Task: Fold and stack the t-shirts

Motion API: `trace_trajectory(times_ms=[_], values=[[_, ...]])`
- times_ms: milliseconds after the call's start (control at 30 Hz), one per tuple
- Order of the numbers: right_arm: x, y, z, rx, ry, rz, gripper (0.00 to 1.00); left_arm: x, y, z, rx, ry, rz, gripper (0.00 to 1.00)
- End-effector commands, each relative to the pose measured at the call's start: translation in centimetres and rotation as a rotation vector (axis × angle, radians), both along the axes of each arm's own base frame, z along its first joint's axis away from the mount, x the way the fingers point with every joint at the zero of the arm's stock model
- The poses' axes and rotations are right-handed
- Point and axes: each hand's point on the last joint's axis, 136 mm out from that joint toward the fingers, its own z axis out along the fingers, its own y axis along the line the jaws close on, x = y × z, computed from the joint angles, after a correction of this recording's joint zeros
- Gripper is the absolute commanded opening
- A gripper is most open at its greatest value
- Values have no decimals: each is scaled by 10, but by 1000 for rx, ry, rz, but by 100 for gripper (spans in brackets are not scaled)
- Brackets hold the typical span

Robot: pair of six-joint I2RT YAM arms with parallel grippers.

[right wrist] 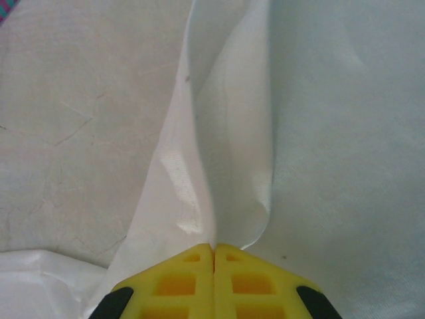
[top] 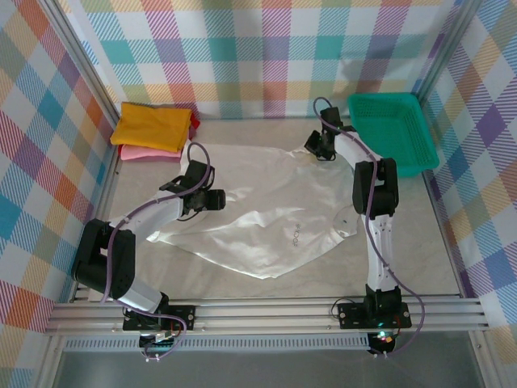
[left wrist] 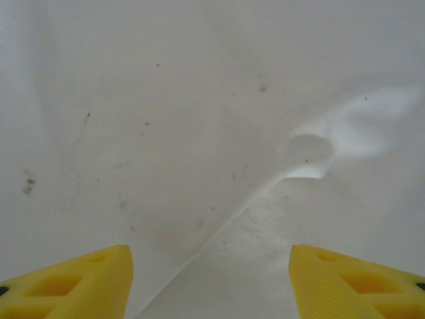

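On the desk [top: 452,259] the white shirt [top: 266,210] lies spread and rumpled, the folded stack [top: 153,129] far left. My right hand [right wrist: 214,249] is pinched shut on its far edge, seemingly with cloth caught. My left hand [left wrist: 211,266] hangs part-open over the shirt. Folding is starting; next, left must grip an edge too.

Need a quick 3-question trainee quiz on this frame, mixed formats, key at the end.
1. True or false: the right pincer is shut on a fold of the white shirt.
2. What lies directly under the folded yellow shirt? A) a blue towel B) a pink shirt C) a cardboard box
3. Fill in: the left pincer hangs over the white shirt with its jaws ____.
Key: 1 true; 2 B; 3 open.
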Motion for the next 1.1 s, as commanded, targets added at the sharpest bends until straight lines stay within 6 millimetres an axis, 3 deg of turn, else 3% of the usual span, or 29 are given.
trace_trajectory(times_ms=[0, 200, 367, 467, 567, 633, 767, 833, 933, 1000, 1067], values=[[19, 1, 16, 12, -65, -12, 0, 3, 0, 1, 26, -16, -9, 64], [37, 9, 31, 37, -127, 10, 0, 7, 3, 4, 40, -34, 9, 64], [72, 35, 39, 131, -219, 79, 0, 14, 7, 6, 62, -59, 27, 63], [92, 47, 54, 187, -285, 92, 0, 20, 10, 11, 74, -85, 43, 63], [100, 51, 79, 217, -342, 86, 69, 24, 16, 16, 88, -99, 77, 64], [96, 52, 104, 219, -376, 110, 68, 26, 21, 19, 92, -105, 100, 64], [66, 50, 163, 171, -399, 161, 65, 23, 35, 24, 79, -108, 171, 64], [42, 44, 183, 105, -383, 178, 57, 20, 44, 20, 40, -90, 211, 64], [-6, 32, 189, 58, -338, 181, 32, 16, 57, 9, -9, -44, 258, 61], [-42, 19, 177, 20, -329, 151, 11, 15, 58, 2, -31, -23, 253, 59], [-79, 7, 157, -25, -283, 133, 14, 13, 55, -4, -44, -1, 235, 59]])
